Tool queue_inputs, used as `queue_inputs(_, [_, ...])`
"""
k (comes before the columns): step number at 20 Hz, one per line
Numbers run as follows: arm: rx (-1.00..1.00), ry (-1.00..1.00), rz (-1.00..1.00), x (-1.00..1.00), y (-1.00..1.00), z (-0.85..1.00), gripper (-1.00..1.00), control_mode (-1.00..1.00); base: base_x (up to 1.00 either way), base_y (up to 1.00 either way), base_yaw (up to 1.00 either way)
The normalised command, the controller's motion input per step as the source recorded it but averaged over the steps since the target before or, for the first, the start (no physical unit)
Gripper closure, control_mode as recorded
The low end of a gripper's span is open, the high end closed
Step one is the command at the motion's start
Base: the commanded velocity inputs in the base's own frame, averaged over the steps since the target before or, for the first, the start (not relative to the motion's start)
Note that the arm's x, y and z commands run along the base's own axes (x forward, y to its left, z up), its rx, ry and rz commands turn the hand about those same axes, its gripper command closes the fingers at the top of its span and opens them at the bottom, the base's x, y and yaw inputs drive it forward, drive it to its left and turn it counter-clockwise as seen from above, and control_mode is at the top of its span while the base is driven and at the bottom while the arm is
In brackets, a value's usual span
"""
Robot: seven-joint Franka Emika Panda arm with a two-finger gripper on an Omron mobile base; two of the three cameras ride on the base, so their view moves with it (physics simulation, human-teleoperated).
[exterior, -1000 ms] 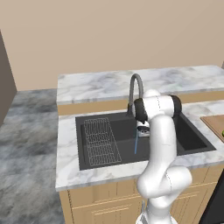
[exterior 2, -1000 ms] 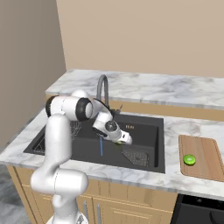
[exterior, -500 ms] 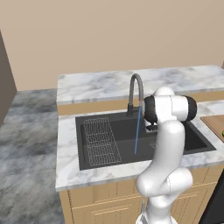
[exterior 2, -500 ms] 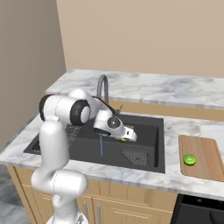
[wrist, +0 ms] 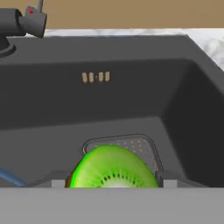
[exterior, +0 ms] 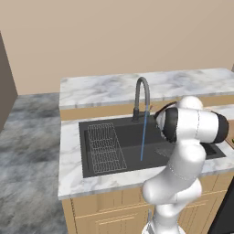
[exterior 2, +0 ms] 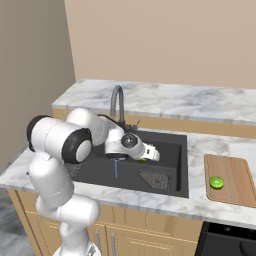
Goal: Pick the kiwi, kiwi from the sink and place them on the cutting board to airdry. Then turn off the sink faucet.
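In the hand view a lime-green kiwi point(wrist: 113, 168) sits right between my gripper's point(wrist: 113, 180) fingertips, above the mesh drain grate point(wrist: 146, 148) of the dark sink point(wrist: 131, 96). From the right base view my gripper point(exterior 2: 151, 155) hangs low over the sink point(exterior 2: 172, 142), shut on that kiwi point(exterior 2: 144, 159). A second kiwi point(exterior 2: 216, 182) lies on the brown cutting board point(exterior 2: 235, 170) to the right. The gooseneck sink faucet point(exterior 2: 117, 104) stands behind, and a thin blue stream of water point(exterior 2: 116, 169) falls from it.
A wire rack point(exterior: 105, 146) lies in the sink's left half. The faucet point(exterior: 142, 93) and its stream point(exterior: 143, 137) stand just left of my arm's elbow. Marble counter point(exterior 2: 220, 145) surrounds the basin, and a raised back ledge point(exterior 2: 180, 100) runs behind.
My arm's elbow has swung outward, and the gripper with the kiwi has shifted a little toward the cutting-board side of the sink. The kiwi on the board has not moved.
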Motion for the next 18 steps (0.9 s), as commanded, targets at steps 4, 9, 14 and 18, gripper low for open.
queue_inputs(4, [0.0,0.0,0.0,-0.23,-0.14,1.0,1.0,-1.0,0.0,0.0,0.0])
queue_inputs(9, [0.0,0.0,0.0,-0.19,0.0,1.0,1.0,-1.0,0.0,0.0,0.0])
queue_inputs(14, [0.0,0.01,0.0,-0.2,-0.03,1.0,1.0,-1.0,0.0,0.0,0.0])
queue_inputs(18, [0.0,0.06,0.0,-0.17,-0.24,1.0,1.0,-1.0,0.0,0.0,0.0])
